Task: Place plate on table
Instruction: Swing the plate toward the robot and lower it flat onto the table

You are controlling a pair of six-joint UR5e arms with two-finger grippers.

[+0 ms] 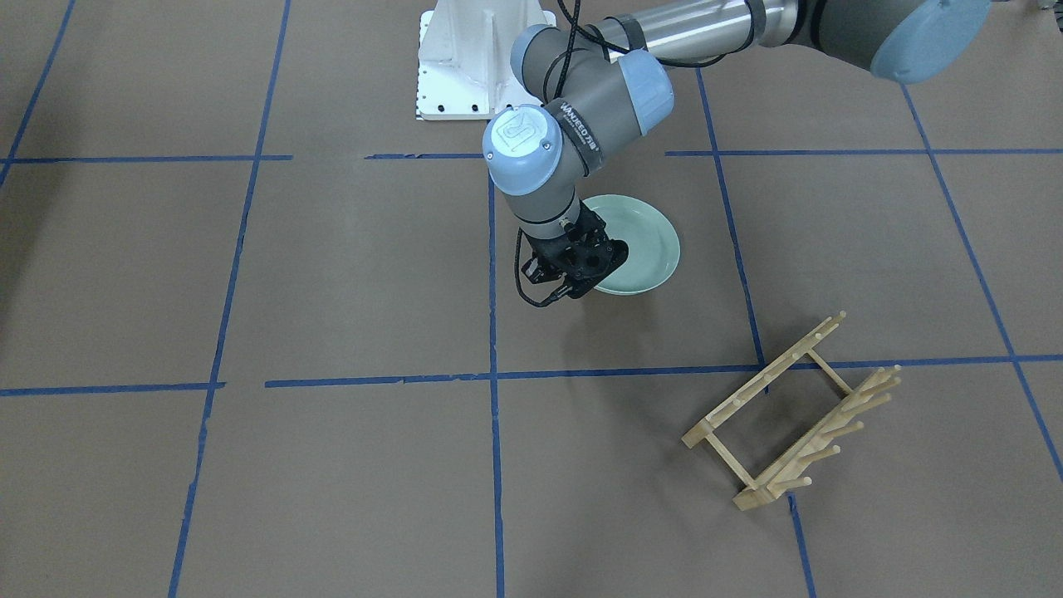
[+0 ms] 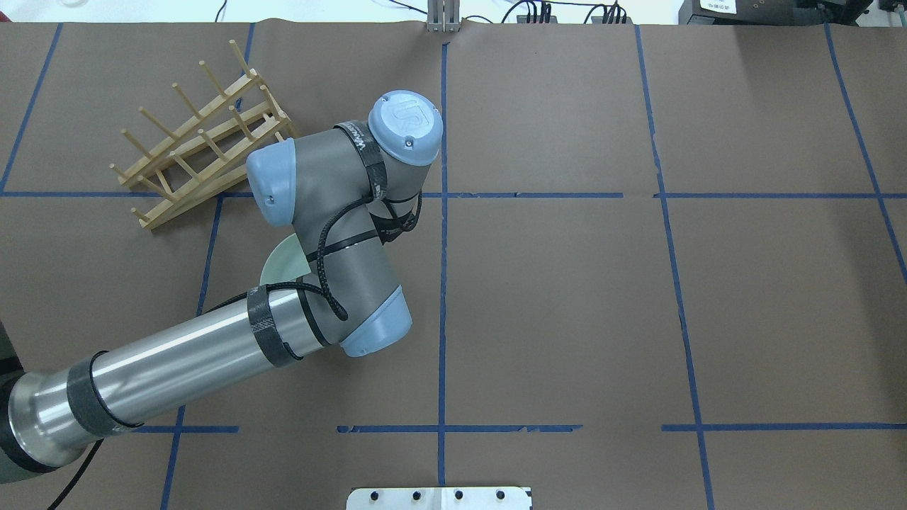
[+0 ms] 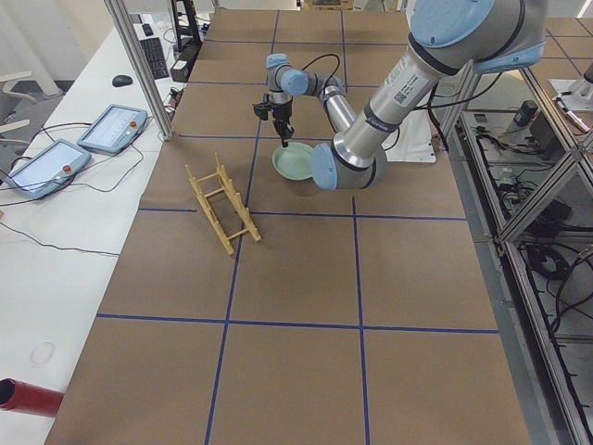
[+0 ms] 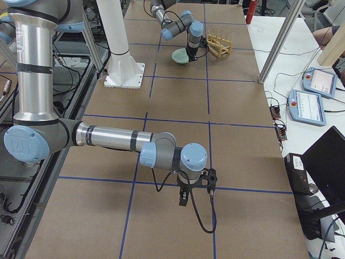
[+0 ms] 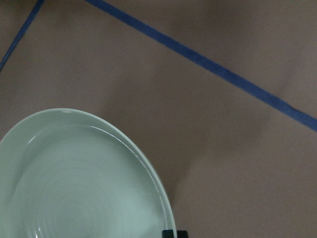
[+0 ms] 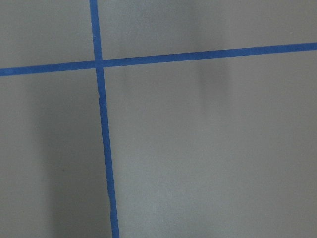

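Note:
The pale mint-green plate [image 1: 644, 241] is held low and near flat just above the brown table [image 1: 332, 291], left of the robot's middle line. My left gripper [image 1: 591, 278] points down at its rim and looks shut on it. In the left wrist view the plate [image 5: 74, 183] fills the lower left, and its rim runs to a dark fingertip [image 5: 174, 233] at the bottom edge. In the overhead view my left arm hides most of the plate [image 2: 283, 265]. My right gripper [image 4: 182, 202] hangs over bare table far from the plate. I cannot tell whether it is open or shut.
The light wooden peg rack [image 1: 789, 415] stands without a plate a short way from the plate, on the side away from the robot. The white robot base [image 1: 465, 58] is at the table's robot-side edge. The right wrist view shows only table and blue tape [image 6: 101, 124].

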